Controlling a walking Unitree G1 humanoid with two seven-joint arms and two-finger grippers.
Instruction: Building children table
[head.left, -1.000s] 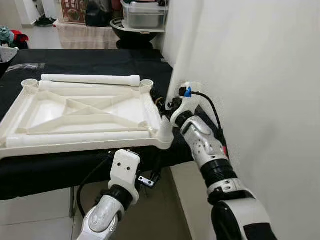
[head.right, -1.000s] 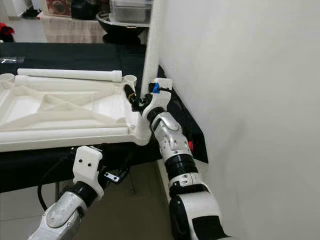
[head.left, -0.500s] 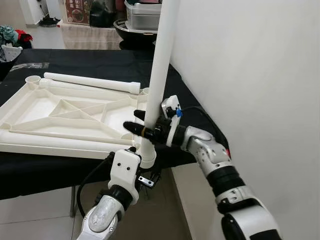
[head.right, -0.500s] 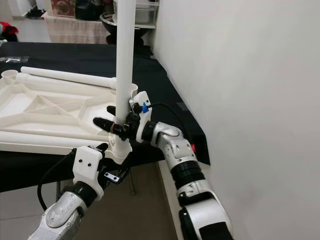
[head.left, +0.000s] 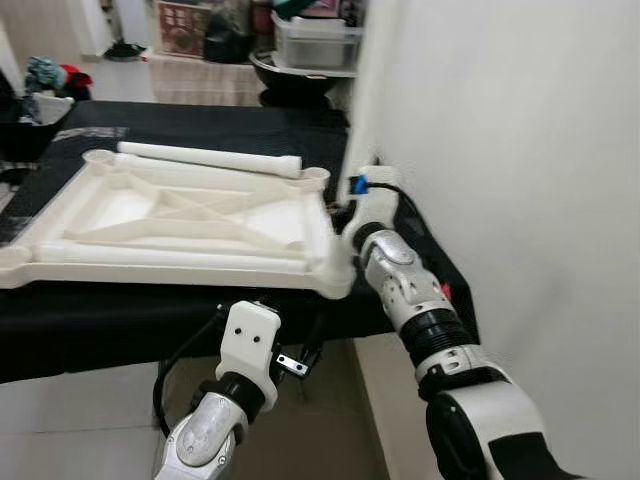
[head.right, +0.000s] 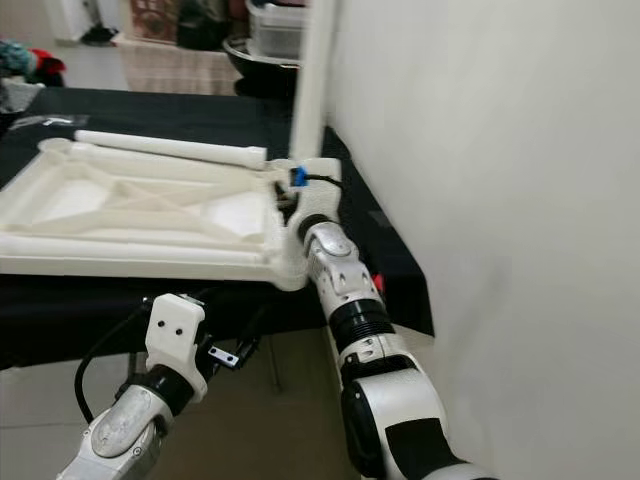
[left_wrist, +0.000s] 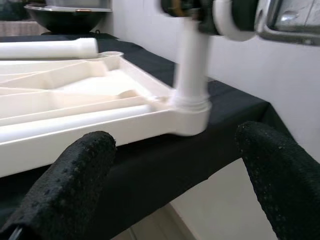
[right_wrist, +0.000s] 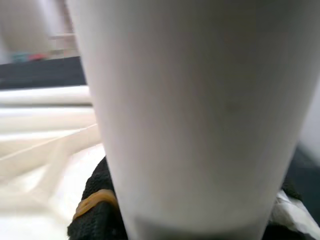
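Note:
The white table top (head.left: 180, 215) lies upside down on the black-clothed table. A white leg (head.right: 312, 80) stands upright at its near right corner socket (left_wrist: 192, 112). My right gripper (head.right: 298, 192) is shut on this leg just above the socket; one black finger (right_wrist: 95, 210) with a yellow band presses against it. One loose leg (head.left: 210, 157) lies along the far rim. Another leg (head.left: 170, 258) lies along the near rim. My left gripper (left_wrist: 175, 165) hangs open below the table's front edge, holding nothing and aimed at the corner.
A white wall (head.left: 520, 150) runs close along the right of the table. A black bowl and a clear plastic container (head.left: 315, 40) stand on a shelf behind. The black cloth (head.left: 100, 330) hangs over the front edge above the tiled floor.
The right wrist has swung back around the upright leg, from reaching leftward across the corner to standing at its right, on the near side. The head camera has shifted. The left arm has stayed put.

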